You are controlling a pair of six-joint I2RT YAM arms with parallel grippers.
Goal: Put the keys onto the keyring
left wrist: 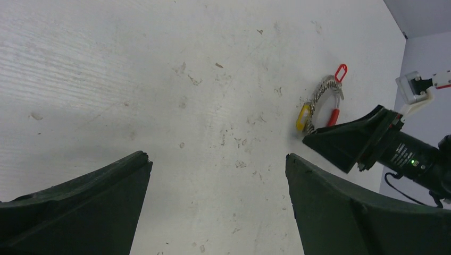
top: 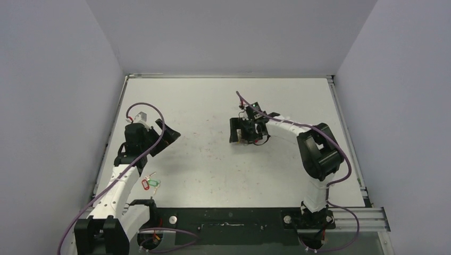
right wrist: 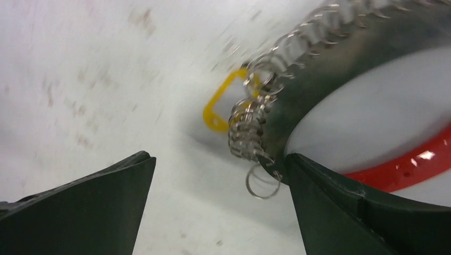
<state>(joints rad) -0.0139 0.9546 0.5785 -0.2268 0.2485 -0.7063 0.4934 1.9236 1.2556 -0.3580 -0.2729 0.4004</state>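
– Right gripper [right wrist: 218, 159] has its two fingers spread wide, and nothing is between them. It hangs low over the table [top: 213, 170], in the middle of the top view.
– What is right by it?
– The keyring [right wrist: 420, 164]. In the right wrist view it fills the right side, with its red piece at the lower right. A string of little silver rings [right wrist: 255, 133] and a yellow tag [right wrist: 223, 103] lie near the middle of that view. It is all a bit blurry.
– And the left gripper [left wrist: 216, 159]?
– Spread wide too, holding nothing. It is at the left of the top view, well apart from the keyring.
– Where are the keys [top: 150, 183]?
– At the lower left of the top view, beside the left arm. I see a red tag and a green tag on them. They lie on the table, not on the keyring.
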